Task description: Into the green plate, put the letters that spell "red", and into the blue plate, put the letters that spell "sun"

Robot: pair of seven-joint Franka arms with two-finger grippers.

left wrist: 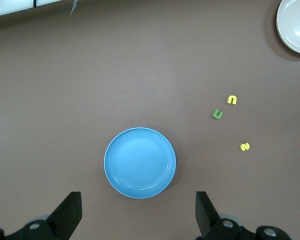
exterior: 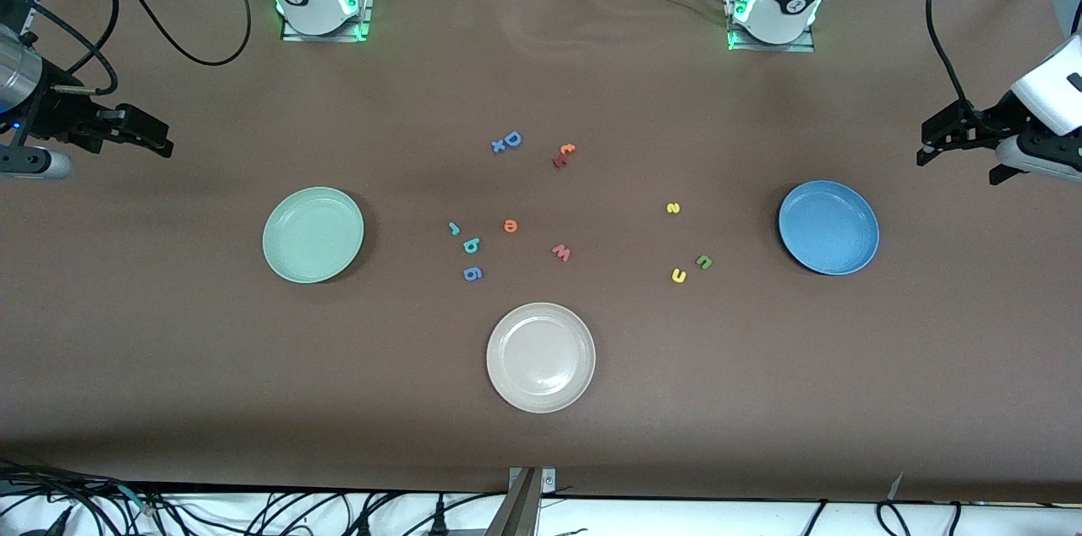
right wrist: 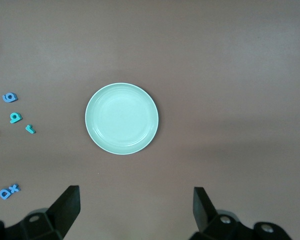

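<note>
The pale green plate point(exterior: 313, 234) point(right wrist: 122, 118) lies empty toward the right arm's end, the blue plate point(exterior: 828, 227) point(left wrist: 140, 162) empty toward the left arm's end. Between them lie a teal "r" point(exterior: 454, 227) point(right wrist: 30, 129), an orange "e" point(exterior: 510, 226) and a teal "d" point(exterior: 472, 245) point(right wrist: 15, 117). Closer to the blue plate are a yellow "s" point(exterior: 673, 208) point(left wrist: 245, 146), a green arch point(exterior: 704, 262) point(left wrist: 218, 114) and a yellow arch point(exterior: 679, 275) point(left wrist: 232, 99). My left gripper point(exterior: 926, 143) point(left wrist: 138, 205) hangs open by the blue plate. My right gripper point(exterior: 161, 139) point(right wrist: 135, 192) hangs open by the green plate. Both are empty.
A beige-white plate point(exterior: 541, 357) sits nearest the front camera. A blue "g" point(exterior: 472, 273) and pink "w" point(exterior: 561, 252) lie among the letters. A blue "D" with an "x" point(exterior: 507, 141) and an orange and a red letter point(exterior: 564, 154) lie toward the bases.
</note>
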